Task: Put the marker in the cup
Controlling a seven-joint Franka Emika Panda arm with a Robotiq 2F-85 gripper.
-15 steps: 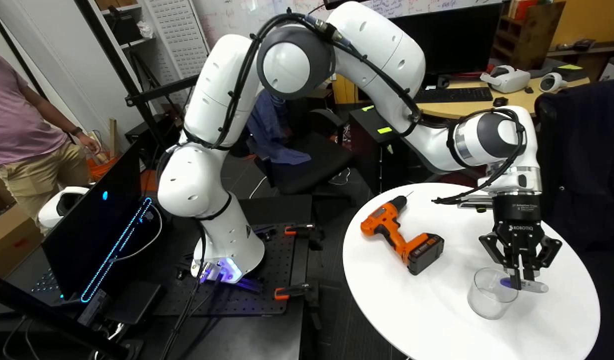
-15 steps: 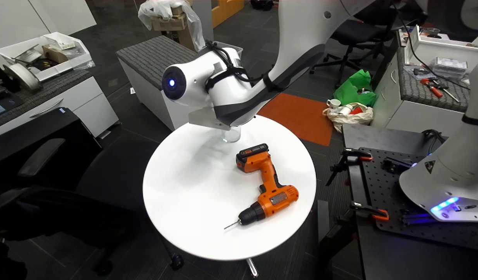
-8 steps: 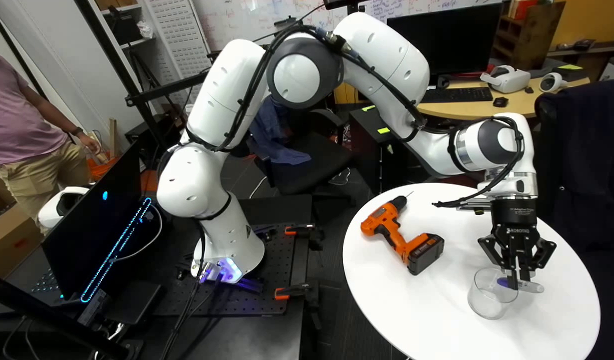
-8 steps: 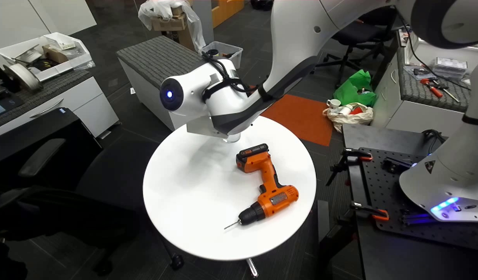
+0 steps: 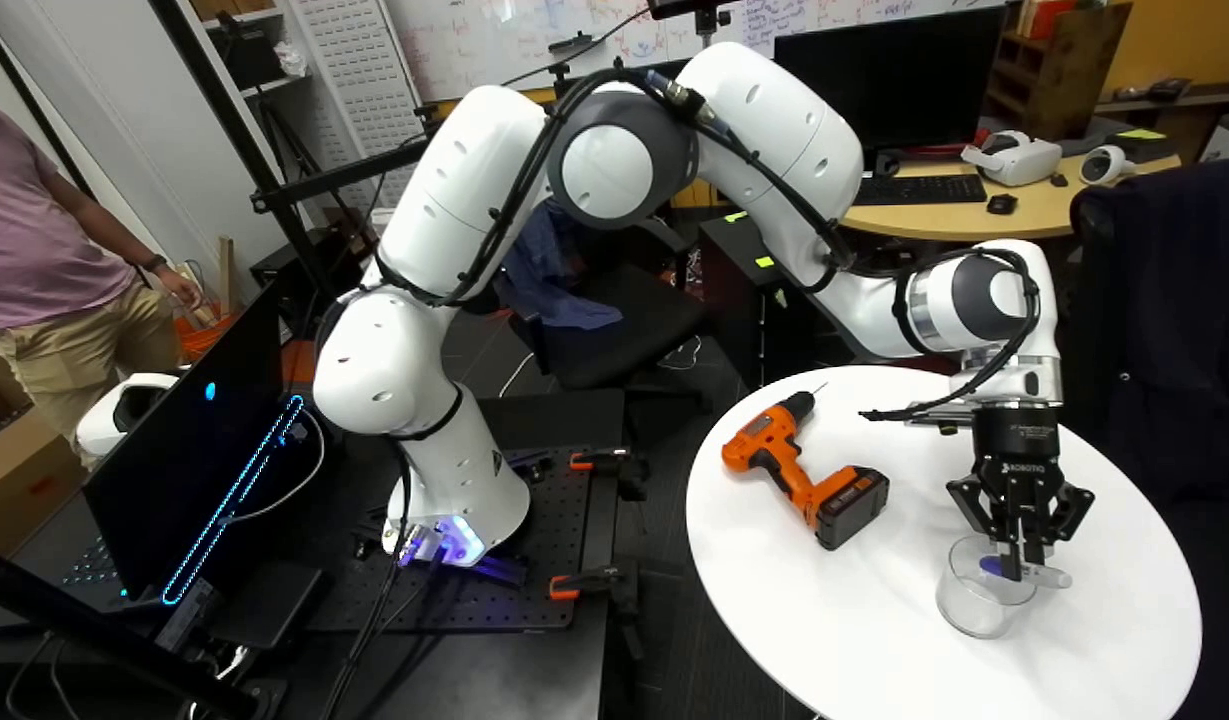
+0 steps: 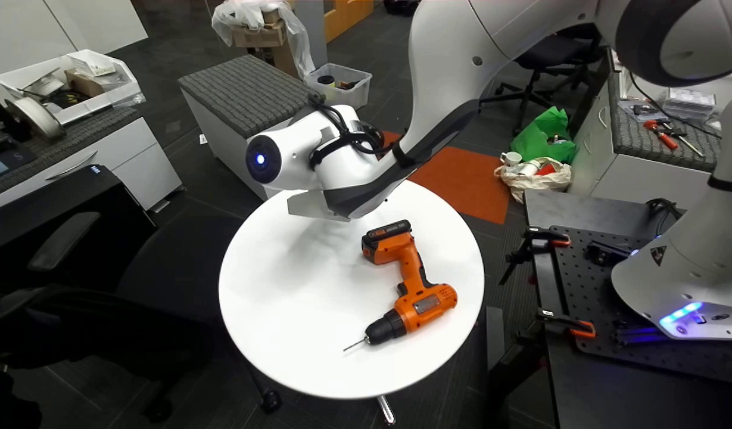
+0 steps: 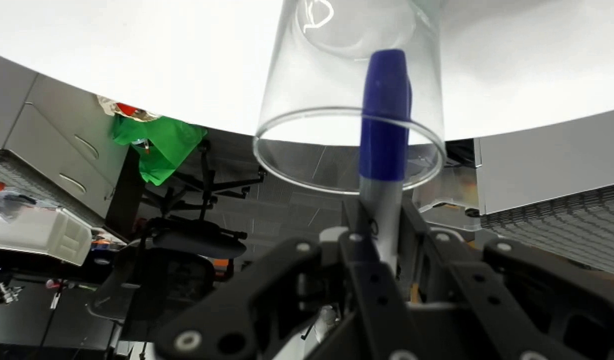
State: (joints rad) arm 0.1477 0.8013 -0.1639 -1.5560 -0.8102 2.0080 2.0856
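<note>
Purple-capped marker (image 7: pixel 383 155), long axis near level, cap toward cup (image 7: pixel 314 85); end effector (image 7: pixel 383 215) pinching barrel.

Glossy cup (image 7: pixel 324 90); smth tbl (image 6: pixel 309 298).

Drill (image 6: pixel 411 272) and cup (image 5: pixel 975 608) on table (image 5: pixel 874 625), marker (image 7: pixel 385 142) in gripper (image 7: pixel 384 212), seemingly at cup's mouth

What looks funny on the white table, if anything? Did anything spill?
The orange drill looks a bit out of place: a pointy tool sharing the table with a clear cup. The claw holds the marker nearly sideways, odd for dropping it in. I see no spill or cracks.
</note>
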